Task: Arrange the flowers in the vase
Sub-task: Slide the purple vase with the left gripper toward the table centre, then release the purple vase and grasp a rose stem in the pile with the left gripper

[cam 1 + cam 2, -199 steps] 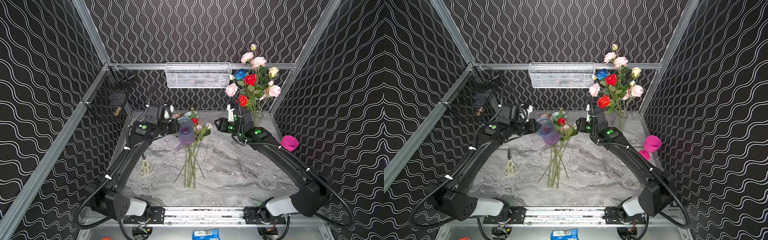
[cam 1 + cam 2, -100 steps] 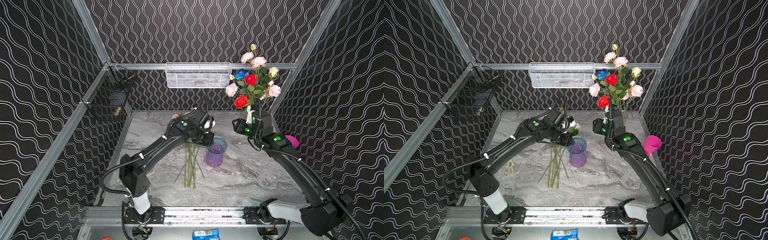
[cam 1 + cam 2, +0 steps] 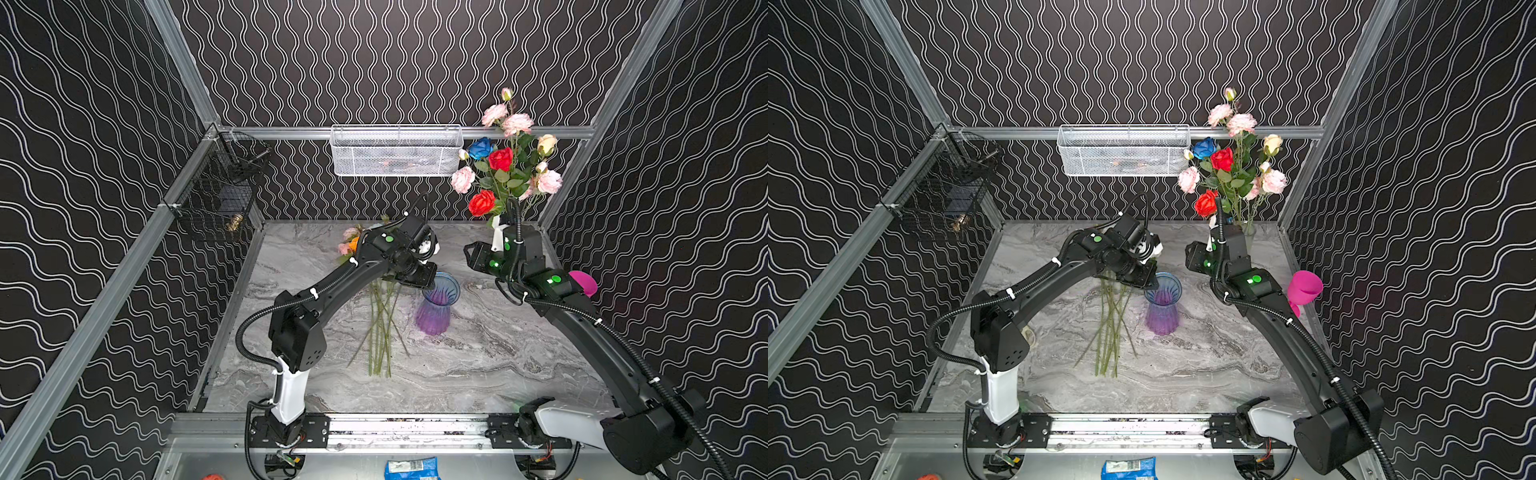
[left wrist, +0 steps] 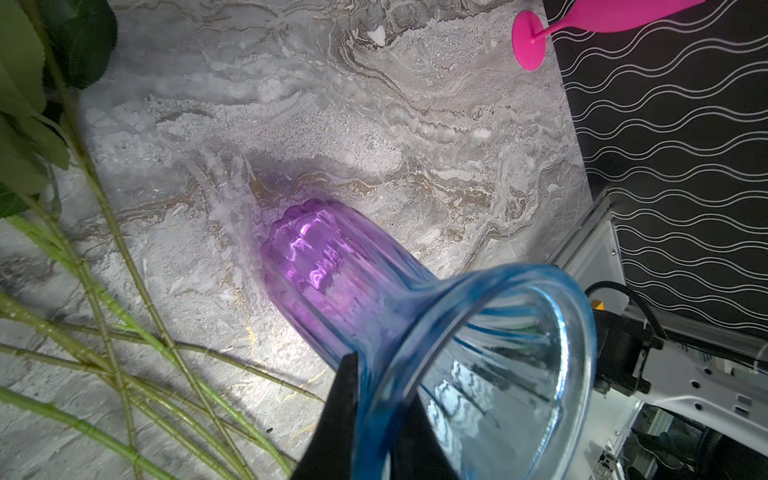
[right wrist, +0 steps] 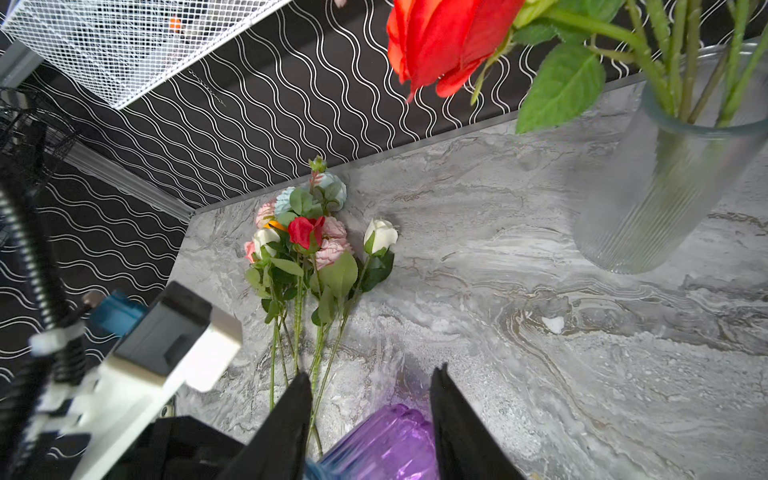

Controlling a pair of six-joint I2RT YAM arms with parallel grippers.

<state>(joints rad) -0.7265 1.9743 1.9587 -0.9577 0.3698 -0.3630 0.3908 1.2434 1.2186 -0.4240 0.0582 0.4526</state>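
On the marble table [image 3: 478, 374] we found the flowers [image 5: 305, 239] lying flat in a loose bundle. Their heads pointed toward the back wall and their long green stems fanned out and crossed toward the front. The right wrist view gave us the blooms clearly: a red one in the middle, pale pink ones around it, two white buds, pale-blue heads at the far end and a sliver of orange, all among broad green leaves. In both top views the left arm hid most of those heads.

Just beside the stems stood the vase [image 3: 435, 316], upright, with a ribbed purple body and a flared blue mouth. The left gripper [image 4: 374, 424] was clenched on its rim, one finger outside the lip and one inside.

The right gripper [image 5: 372, 374] hung near the vase with its fingers spread and nothing between them that we could call a grasp.
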